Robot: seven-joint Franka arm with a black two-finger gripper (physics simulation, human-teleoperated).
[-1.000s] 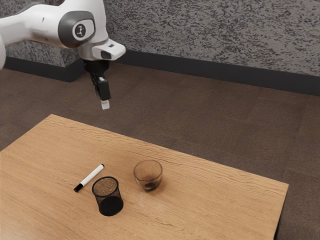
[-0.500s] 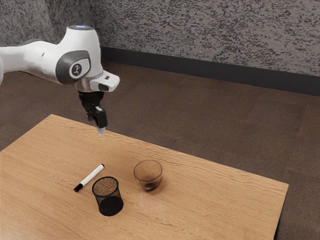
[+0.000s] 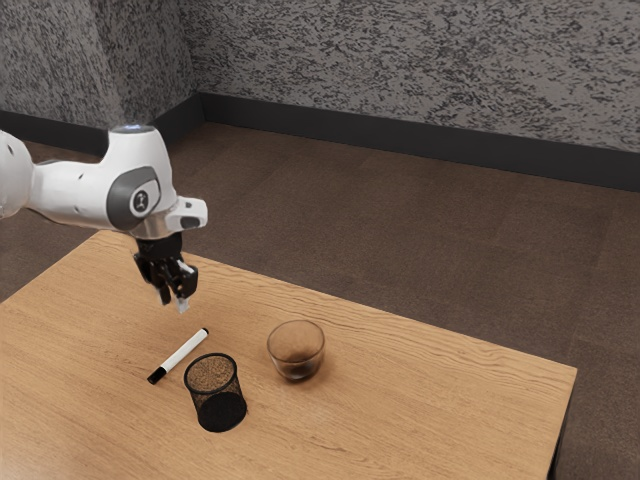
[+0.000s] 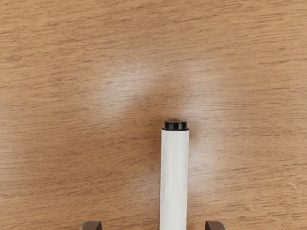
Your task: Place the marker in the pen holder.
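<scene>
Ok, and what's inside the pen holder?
In the holder I see its dark base through the mesh, with nothing standing in it. Anything small low behind the front mesh would be hidden.

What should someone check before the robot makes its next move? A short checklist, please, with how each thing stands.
1. Gripper open: ok, fingers apart.
2. Marker lying loose on the table: ok.
3. Marker lined up between the fingers: ok, roughly, by the wrist view.
4. Gripper low enough to grasp: not ok, it hovers above the table.
5. Pen holder upright: ok.
6. Glass bowl apart from the marker: ok.
</scene>
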